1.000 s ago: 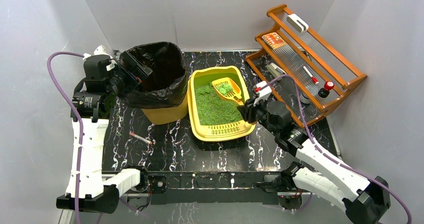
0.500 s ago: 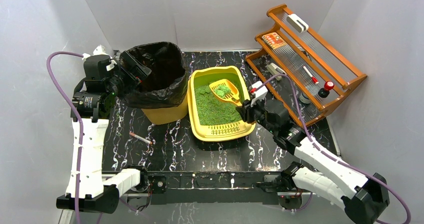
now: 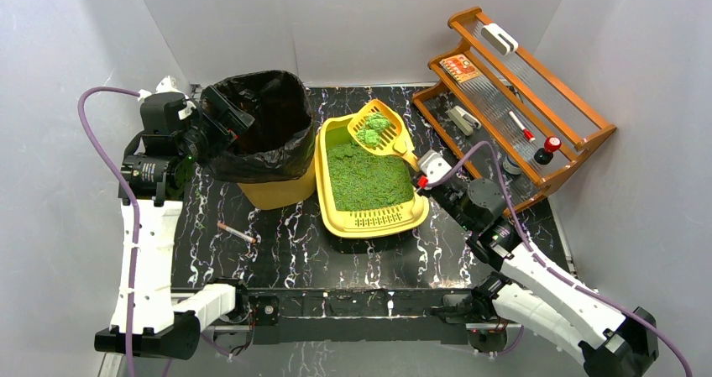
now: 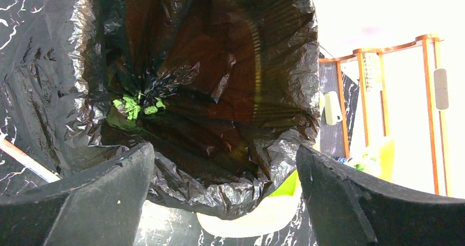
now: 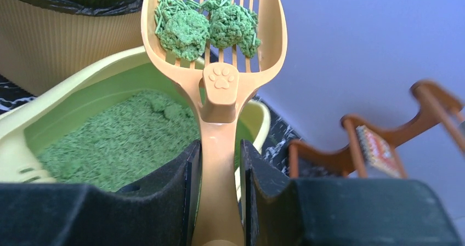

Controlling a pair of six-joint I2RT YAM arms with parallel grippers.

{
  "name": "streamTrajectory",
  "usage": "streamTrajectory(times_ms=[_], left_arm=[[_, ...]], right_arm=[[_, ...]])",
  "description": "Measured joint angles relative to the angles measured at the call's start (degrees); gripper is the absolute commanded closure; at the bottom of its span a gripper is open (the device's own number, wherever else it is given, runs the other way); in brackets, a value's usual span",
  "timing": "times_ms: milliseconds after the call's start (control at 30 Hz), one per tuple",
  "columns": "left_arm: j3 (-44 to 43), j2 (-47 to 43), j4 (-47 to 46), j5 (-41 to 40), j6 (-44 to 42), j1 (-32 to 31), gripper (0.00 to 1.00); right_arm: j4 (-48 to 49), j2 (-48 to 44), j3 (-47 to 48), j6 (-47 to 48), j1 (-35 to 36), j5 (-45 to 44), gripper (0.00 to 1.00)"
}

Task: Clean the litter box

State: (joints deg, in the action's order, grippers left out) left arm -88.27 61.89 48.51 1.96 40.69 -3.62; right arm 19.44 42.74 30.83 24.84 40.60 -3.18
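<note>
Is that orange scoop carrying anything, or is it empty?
Loaded: two green clumps sit on the scoop, which the right gripper holds above the litter box.

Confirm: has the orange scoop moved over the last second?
Yes. The orange scoop was lifted up out of the litter in the litter box.

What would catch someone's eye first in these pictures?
The orange scoop, clamped in the right gripper, is held over the far end of the yellow litter box with two green clumps on it. To its left stands the black-bagged bin, with the left gripper open at its rim.
</note>
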Motion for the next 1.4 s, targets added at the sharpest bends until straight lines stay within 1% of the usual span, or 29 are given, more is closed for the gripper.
streamTrajectory(times_ms=[200,367,533,700,900,1000,1067,1133,1233,1400], left_arm=[[0.00,-0.33,0.00,-0.02,-0.02,0.00,0.02],[0.00,-0.39,0.00,-0.02,-0.02,0.00,0.02],[0.00,-0.39,0.00,-0.02,-0.07,0.00,0.02],[-0.02,-0.37,0.00,-0.02,-0.17,-0.26,0.02],[-0.76,-0.37,-0.02,-0.04,-0.20,-0.37,0.02],[-0.79,-0.33,0.00,-0.02,-0.20,-0.44,0.02],[-0.79,-0.31,0.00,-0.04,-0.20,-0.50,0.02],[-0.79,-0.31,0.00,-0.04,-0.20,-0.55,0.02],[-0.83,-0.26,0.00,-0.04,-0.20,-0.61,0.02],[-0.83,-0.20,0.00,-0.04,-0.17,-0.63,0.02]], right_arm=[[4.46,0.00,-1.42,10.34,0.00,1.88,1.00],[4.94,0.50,-1.51,18.01,0.00,2.32,1.00],[4.22,1.55,-1.51,23.32,0.00,2.36,1.00],[3.98,1.95,-1.49,25.38,0.00,2.32,1.00],[3.15,1.99,-1.44,25.59,0.00,2.27,1.00],[2.40,2.10,-1.05,22.53,0.00,1.46,1.00],[0.52,2.75,0.46,17.59,0.00,0.09,1.00],[-1.68,3.58,2.51,11.65,0.00,-1.03,1.00],[-5.25,3.96,4.94,0.24,0.00,-1.88,1.00],[-10.05,2.97,4.92,-17.16,0.00,-2.62,1.00]])
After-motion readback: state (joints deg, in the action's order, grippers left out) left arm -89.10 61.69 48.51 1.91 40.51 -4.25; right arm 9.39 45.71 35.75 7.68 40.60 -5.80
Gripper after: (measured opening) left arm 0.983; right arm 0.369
